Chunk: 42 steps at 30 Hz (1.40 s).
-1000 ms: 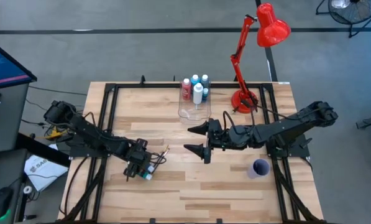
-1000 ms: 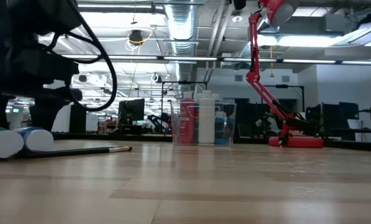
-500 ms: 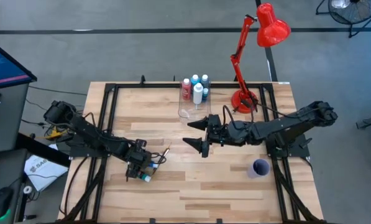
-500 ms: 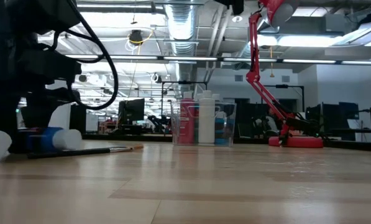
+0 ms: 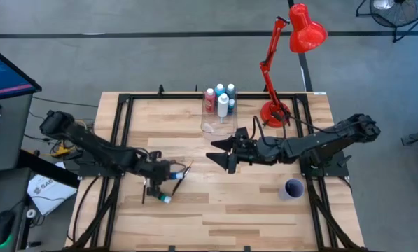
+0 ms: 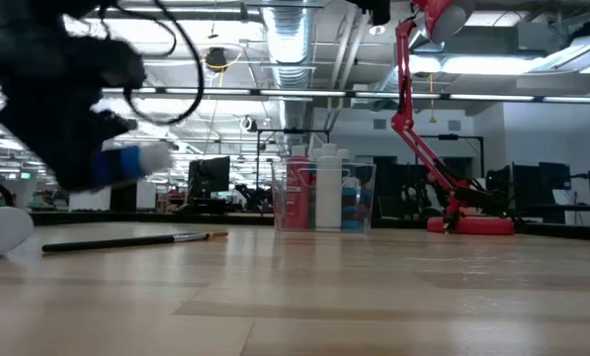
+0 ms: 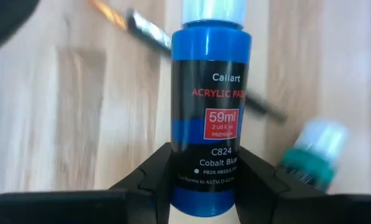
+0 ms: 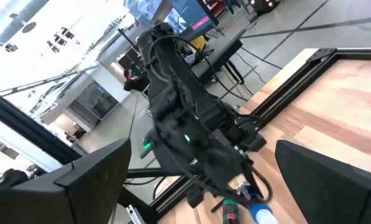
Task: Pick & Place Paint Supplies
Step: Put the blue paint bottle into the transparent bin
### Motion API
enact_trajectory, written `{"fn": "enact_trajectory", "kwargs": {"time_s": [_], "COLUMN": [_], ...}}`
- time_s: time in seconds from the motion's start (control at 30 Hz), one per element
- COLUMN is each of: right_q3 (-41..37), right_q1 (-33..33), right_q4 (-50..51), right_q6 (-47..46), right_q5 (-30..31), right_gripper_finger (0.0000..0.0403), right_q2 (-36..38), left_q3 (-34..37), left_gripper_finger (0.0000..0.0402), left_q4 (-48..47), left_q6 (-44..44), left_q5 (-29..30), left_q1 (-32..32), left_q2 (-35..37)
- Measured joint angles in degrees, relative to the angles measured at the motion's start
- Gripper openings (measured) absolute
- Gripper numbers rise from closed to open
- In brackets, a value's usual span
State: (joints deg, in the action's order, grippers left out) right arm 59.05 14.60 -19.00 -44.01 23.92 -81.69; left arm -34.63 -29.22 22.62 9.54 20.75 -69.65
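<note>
Light wooden table (image 5: 223, 210) with black rails down both sides. Sitting on it: a clear box (image 5: 218, 120) of bottles at the far middle, a red lamp (image 5: 274, 112) at the far right, a purple cup (image 5: 293, 188) near right, and a brush (image 6: 126, 240) plus a teal bottle (image 5: 164, 199) near left.

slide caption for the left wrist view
Left gripper shut on a cobalt blue paint bottle, lifted above a paintbrush on the table.

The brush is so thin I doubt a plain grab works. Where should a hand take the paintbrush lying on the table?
Probably mid-handle, from straight above, fingers straddling the paintbrush crosswise. It lies flat on the table, so its ends offer little to pinch, and a white-capped green bottle lies near one part of it.
</note>
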Motion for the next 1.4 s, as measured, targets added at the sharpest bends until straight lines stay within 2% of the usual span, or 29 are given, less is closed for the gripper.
{"fn": "enact_trajectory", "kwargs": {"time_s": [0.17,0.47,0.7,1.07,1.27,1.4], "right_q3": [0.00,0.00,0.00,0.00,0.00,0.00], "right_q1": [-1.03,-3.28,-3.57,-3.59,-3.77,-4.08], "right_q4": [-0.05,0.04,0.09,0.06,-0.16,-0.47], "right_q6": [-0.15,-1.65,-2.68,-2.60,-2.60,-2.60], "right_q5": [0.03,0.04,0.07,0.07,0.05,0.05], "right_gripper_finger": [0.0391,0.0391,0.0391,0.0391,0.0391,0.0391], "right_q2": [0.00,0.00,-0.07,-0.11,-0.13,-0.13], "left_q3": [0.00,-0.07,-0.09,-0.11,-0.17,-0.11], "left_gripper_finger": [0.0121,0.0121,0.0123,0.0123,0.0123,0.0125], "left_q4": [6.16,26.54,37.90,46.37,53.24,59.63], "left_q6": [4.03,9.14,13.37,15.61,18.82,21.21], "left_q5": [-1.28,-4.95,-7.60,-7.01,-5.49,-8.66], "left_q1": [-3.79,-9.94,-11.91,-11.96,-14.42,-15.80], "left_q2": [6.92,14.19,13.76,13.74,10.34,5.34]}}
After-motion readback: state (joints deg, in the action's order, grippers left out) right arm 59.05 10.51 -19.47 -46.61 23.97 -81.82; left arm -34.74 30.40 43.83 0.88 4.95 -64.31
